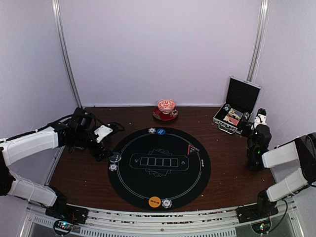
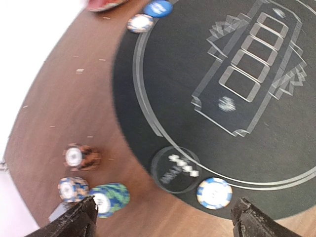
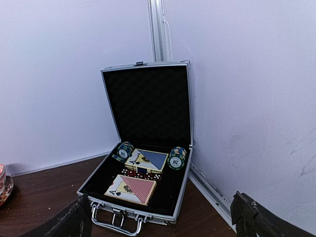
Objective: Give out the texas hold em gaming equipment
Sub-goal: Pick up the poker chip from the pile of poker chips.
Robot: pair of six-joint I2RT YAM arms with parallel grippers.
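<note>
left gripper (image 2: 165,224) is hovering released, jaws spread wide with nothing between them, over the left rim of the round mat (image 1: 163,185), middle left of the top view. Tight there: the arm is sitting close to the left wall and the bench (image 1: 232,182) edge

clear button disc (image 2: 175,169) is lying at the mat's rim, lower centre of the left wrist view, with a blue-white chip (image 2: 214,192) just beside it on the mat. Three short chip stacks are sitting off the mat on the wood, lower left of that view: brown (image 2: 79,157), blue-white (image 2: 73,189), teal (image 2: 109,198). The teal one is sitting just beside one finger (image 2: 74,222)

blue disc (image 2: 158,8) is lying at the mat's far rim, orange disc (image 1: 155,202) at the near rim, each with a chip alongside

right gripper (image 3: 163,219) is hanging released too, facing the open case (image 3: 148,103) in the back right corner, wall running close on the right. A strip of wood is showing between mat and case

case is holding two card decks (image 3: 145,160) and two chip stacks. The right stack (image 3: 177,158) is showing what reads like 20. Lettering on the clear disc is blurring out, and the orange disc's print is too small to read
</note>
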